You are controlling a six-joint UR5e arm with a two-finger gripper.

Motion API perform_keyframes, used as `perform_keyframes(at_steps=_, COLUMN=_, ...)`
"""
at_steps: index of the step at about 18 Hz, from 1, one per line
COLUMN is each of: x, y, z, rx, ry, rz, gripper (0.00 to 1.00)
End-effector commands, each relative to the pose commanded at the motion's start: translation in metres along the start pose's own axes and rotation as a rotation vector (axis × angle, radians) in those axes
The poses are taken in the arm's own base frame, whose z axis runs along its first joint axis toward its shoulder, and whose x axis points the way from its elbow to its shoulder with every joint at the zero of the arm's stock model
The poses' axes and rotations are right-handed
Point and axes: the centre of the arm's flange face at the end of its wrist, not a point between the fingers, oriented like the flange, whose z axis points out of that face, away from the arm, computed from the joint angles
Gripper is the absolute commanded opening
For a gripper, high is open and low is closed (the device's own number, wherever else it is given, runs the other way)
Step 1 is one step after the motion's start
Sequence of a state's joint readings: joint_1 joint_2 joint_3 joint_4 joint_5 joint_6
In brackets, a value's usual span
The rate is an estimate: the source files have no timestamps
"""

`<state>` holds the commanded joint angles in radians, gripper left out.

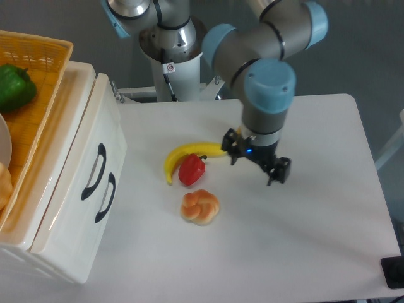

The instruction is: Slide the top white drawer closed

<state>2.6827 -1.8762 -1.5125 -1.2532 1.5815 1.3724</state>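
Observation:
The top white drawer (pixel 88 136) is at the left in the cabinet, its dark curved handle (pixel 93 172) facing the table. Its front lies close to level with the lower drawer front (pixel 76 243), which carries a matching handle (pixel 106 197). My gripper (pixel 255 167) hangs over the middle of the table, far to the right of the drawer. It is open, its fingers spread wide with nothing between them. It touches neither drawer.
An orange wicker basket (pixel 38 53) with a green pepper (pixel 14 85) sits on the cabinet top. A banana (pixel 186 154), a red pepper (pixel 191 169) and a bread roll (pixel 200 206) lie on the table between cabinet and gripper.

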Motion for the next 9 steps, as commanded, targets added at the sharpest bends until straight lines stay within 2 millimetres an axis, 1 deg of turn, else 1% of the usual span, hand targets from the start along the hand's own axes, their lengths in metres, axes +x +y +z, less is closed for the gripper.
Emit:
perform_keyframes(at_steps=1, x=-0.002, y=0.014, z=-0.008, rx=0.0, ry=-0.008, rz=0.014, gripper=1.0)
perform_keyframes(at_steps=5, x=-0.014, y=0.065, z=-0.009, rx=-0.006, ry=0.023, rz=0.031, gripper=1.0)
perform_keyframes(at_steps=7, x=-0.017, y=0.092, z=-0.018, rx=-0.005, ry=0.021, rz=0.044, gripper=1.0)
perform_keyframes(at_steps=9, x=-0.022, y=0.116, z=-0.018, rx=-0.005, ry=0.027, rz=0.077, gripper=1.0)
